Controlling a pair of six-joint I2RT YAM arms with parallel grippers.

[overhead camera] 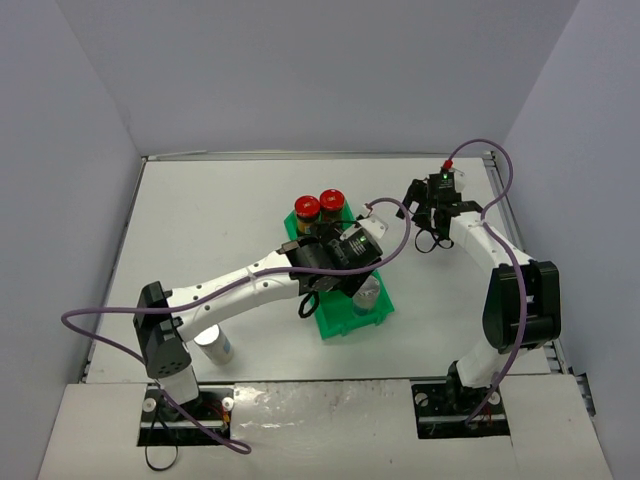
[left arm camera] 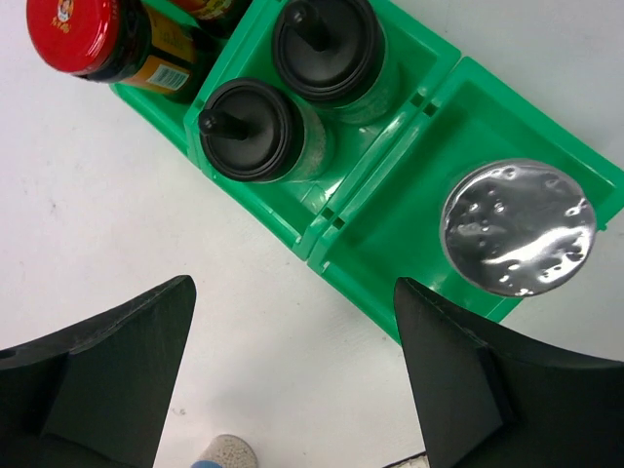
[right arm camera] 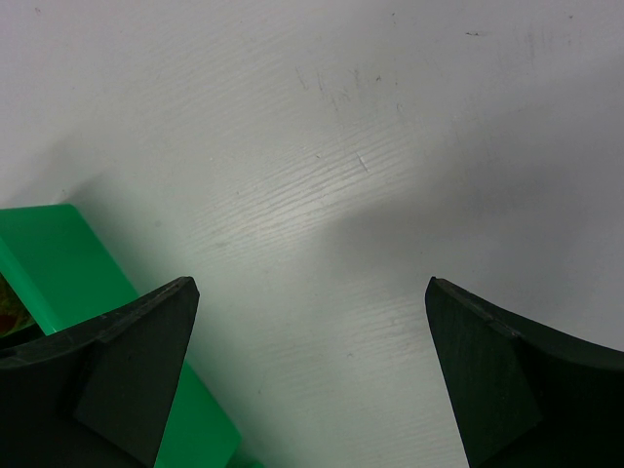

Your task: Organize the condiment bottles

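Jaws apart on left gripper (left arm camera: 292,297) and right gripper (right arm camera: 312,288) (both empty). Best to grab the loose bottle (overhead camera: 213,345), left of the bin (overhead camera: 338,318), squarely.

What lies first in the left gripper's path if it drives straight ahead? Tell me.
The left gripper would probably meet the bare white tabletop first, right beside the green plastic three-compartment bin; depth is unclear.

From the top, the left arm (overhead camera: 250,282) covers the bin (overhead camera: 338,320) middle, so the black-cap bottles (left arm camera: 244,129) don't show there but a silver-cap bottle (overhead camera: 367,294) shows plainly. Left wrist cam chops one red-cap jar (left arm camera: 207,8) at the top edge. There's a pale blob (left arm camera: 226,454) at the bottom edge, no clue what. Right wrist cam catches just a bin corner.
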